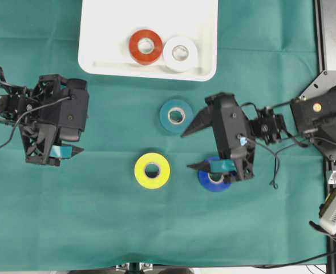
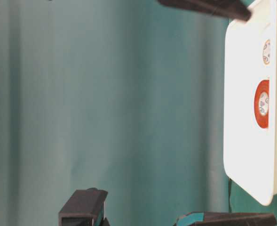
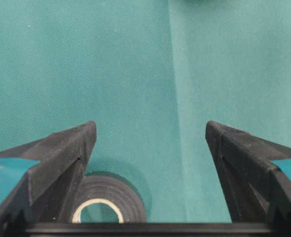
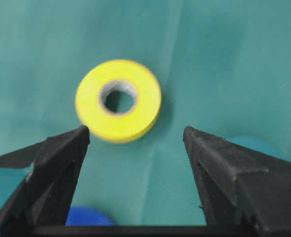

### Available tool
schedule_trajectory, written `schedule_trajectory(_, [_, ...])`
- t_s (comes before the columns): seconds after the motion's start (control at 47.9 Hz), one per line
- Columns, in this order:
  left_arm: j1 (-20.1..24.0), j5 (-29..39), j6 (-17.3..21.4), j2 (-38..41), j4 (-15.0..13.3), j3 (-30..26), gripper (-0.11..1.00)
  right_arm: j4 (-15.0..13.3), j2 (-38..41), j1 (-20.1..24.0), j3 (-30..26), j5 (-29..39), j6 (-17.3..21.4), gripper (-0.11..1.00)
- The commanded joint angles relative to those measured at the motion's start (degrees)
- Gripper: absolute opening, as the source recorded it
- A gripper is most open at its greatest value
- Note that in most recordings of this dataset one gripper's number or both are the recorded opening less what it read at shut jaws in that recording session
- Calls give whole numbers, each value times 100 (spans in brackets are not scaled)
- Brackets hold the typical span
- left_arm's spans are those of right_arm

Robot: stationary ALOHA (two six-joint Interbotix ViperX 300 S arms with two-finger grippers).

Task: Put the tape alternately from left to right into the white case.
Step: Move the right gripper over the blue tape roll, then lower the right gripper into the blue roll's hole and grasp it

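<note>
My right gripper (image 1: 191, 149) hangs with its jaws spread wide and nothing between them. In its wrist view the yellow roll (image 4: 118, 100) lies flat on the green cloth (image 1: 99, 228) at about 11 o'clock from the gap between the fingertips, apart from both. The blue roll (image 1: 214, 178) sits just under the lower finger in the overhead view, partly hidden by the finger, and the teal roll (image 1: 175, 116) lies at about 10 o'clock from the gripper, near the upper finger but clear of it.

My left gripper (image 1: 76, 134) is also spread and empty. Its wrist view shows the black roll (image 3: 105, 207) on the cloth at about 7 o'clock, partly tucked behind the left finger; from overhead that roll is hidden beneath the arm.

Further out, the white case (image 1: 99, 40) sits at 12 o'clock of the table. Inside it the orange-red roll (image 1: 145, 46) and the white roll (image 1: 180, 53) lie flat, touching or nearly so, toward the near rim.

So I count two rolls in and four left: black, yellow, teal and blue, all on the cloth. I judge the job about a third done, with neither gripper on a roll yet.
</note>
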Motion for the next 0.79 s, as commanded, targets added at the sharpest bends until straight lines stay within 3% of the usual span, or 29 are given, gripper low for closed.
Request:
schedule_trajectory(0.0, [-18,-26,-9,-79,-18,-44,75,9,-88,141,-9,202,255,83])
schedule_trajectory(0.438, [-18,-26,-9,-70,-18,-97,75,0,-88,545,439,606,1503,83])
schedule_trajectory(0.772, [-18,-35,-9,62,-18,-132,75,-18,237,554,571,571,1731,83])
